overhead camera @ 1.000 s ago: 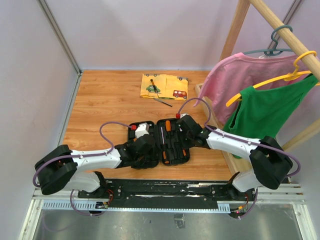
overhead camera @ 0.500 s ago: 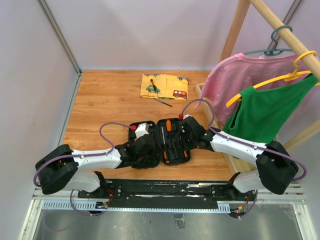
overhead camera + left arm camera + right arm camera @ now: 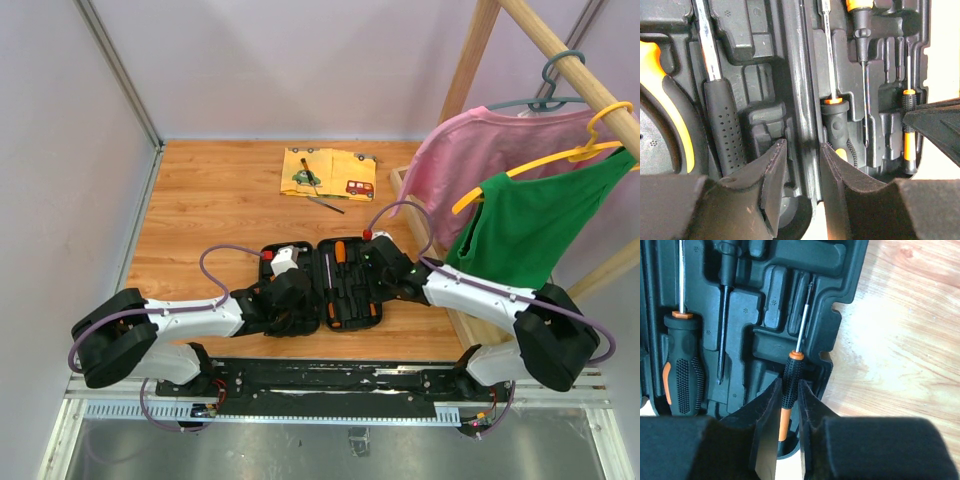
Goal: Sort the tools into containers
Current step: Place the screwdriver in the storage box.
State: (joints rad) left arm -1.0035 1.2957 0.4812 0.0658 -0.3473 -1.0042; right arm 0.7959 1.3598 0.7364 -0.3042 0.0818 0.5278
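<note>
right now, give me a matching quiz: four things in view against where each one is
Things:
1 hammer
2 small screwdriver
3 cloth
4 pink shirt

Places:
a hanging on the rack
b in the right hand
c left half of the case
d far part of the table

Pairs: 1-c, 2-b, 3-d, 4-a

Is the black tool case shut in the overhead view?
No, the tool case lies opened flat on the table, with orange-handled screwdrivers showing in its right half.
</note>
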